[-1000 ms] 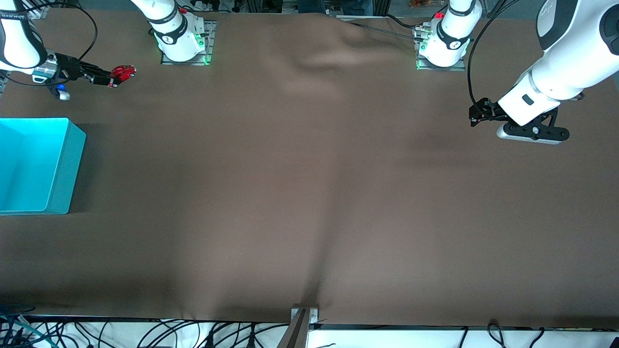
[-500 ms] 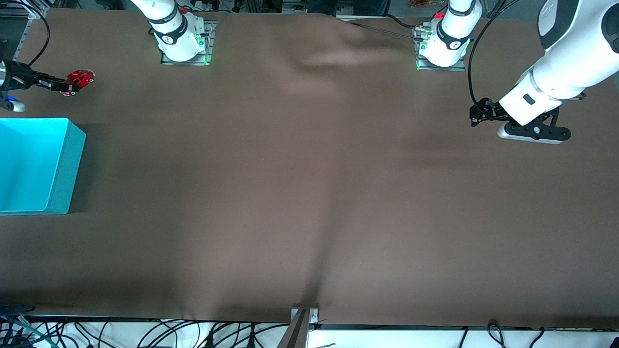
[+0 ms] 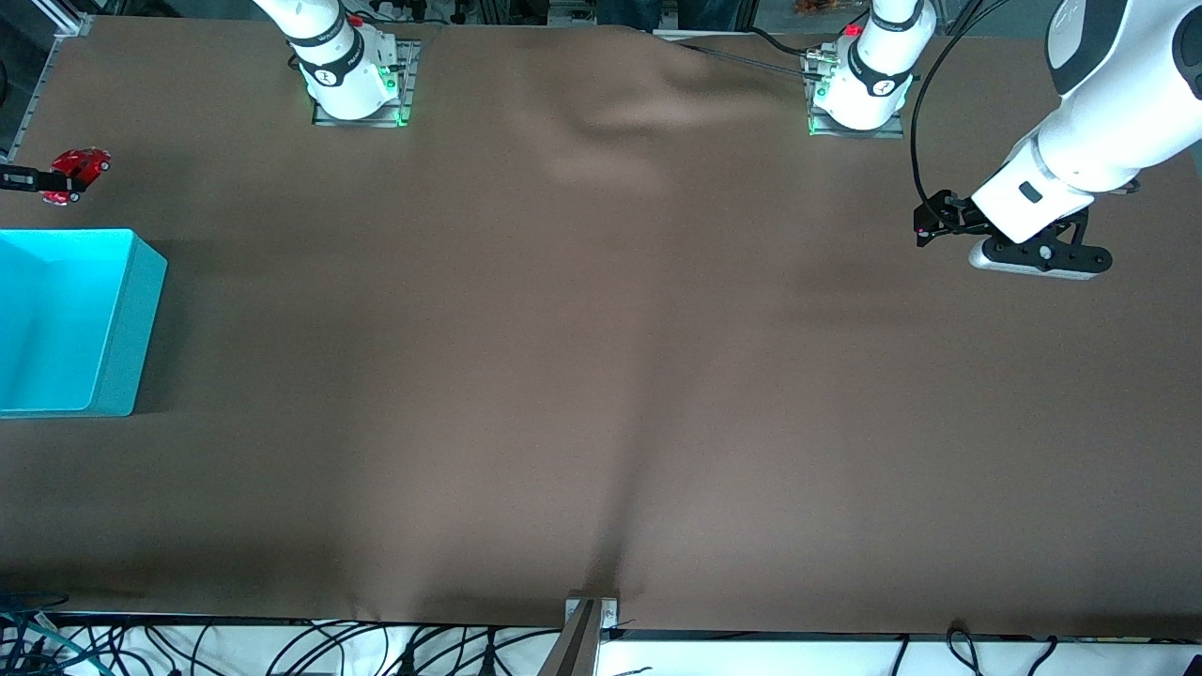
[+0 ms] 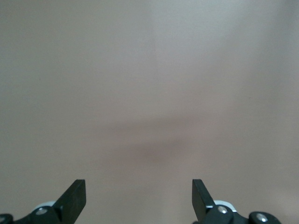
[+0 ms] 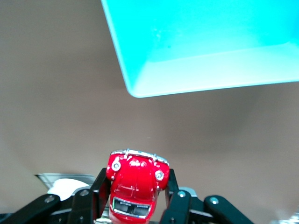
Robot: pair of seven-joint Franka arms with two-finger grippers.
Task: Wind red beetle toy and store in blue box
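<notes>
**Beetle and box at the right arm's end of the table**

The beetle, a small glossy red toy car with silver bumpers and dark windows, is held up in the air, clamped between black fingers at its sides, above the brown table just outside the box. The box, an open-top bright cyan bin with duller teal outer walls, stands upright on the table.
</notes>
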